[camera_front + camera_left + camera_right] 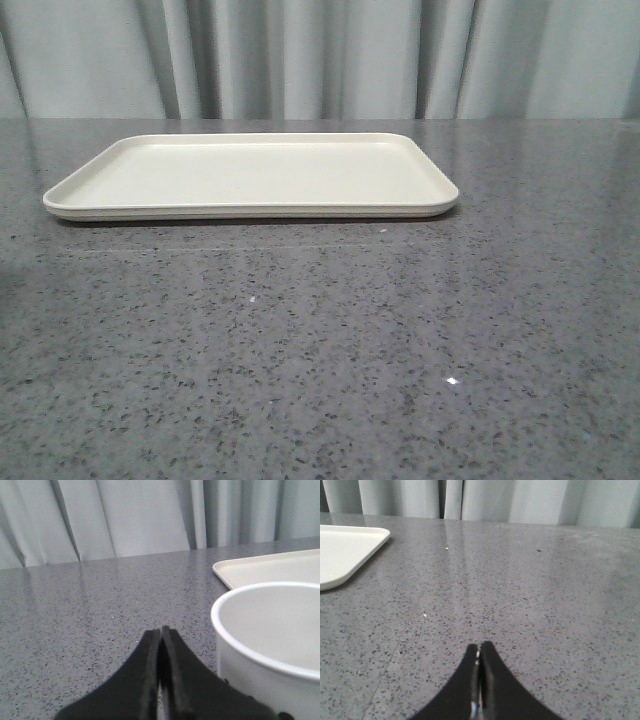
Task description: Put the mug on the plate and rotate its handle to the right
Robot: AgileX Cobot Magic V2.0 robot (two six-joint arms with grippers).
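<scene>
Fingertips pressed together on both our left gripper [161,632] and right gripper [479,647], holding nothing. Just beside our left gripper stands the mug [267,645] on the grey table [320,350]; farther off lies the plate [250,175], bare.

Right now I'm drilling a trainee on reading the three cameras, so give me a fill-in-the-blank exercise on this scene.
1. In the front view the plate holds ____.
2. The fingers of the left hand are ____.
3. The only view that shows the mug is the ____ wrist view.
4. The fingers of the right hand close on ____.

Missing words: nothing; shut; left; nothing
</scene>
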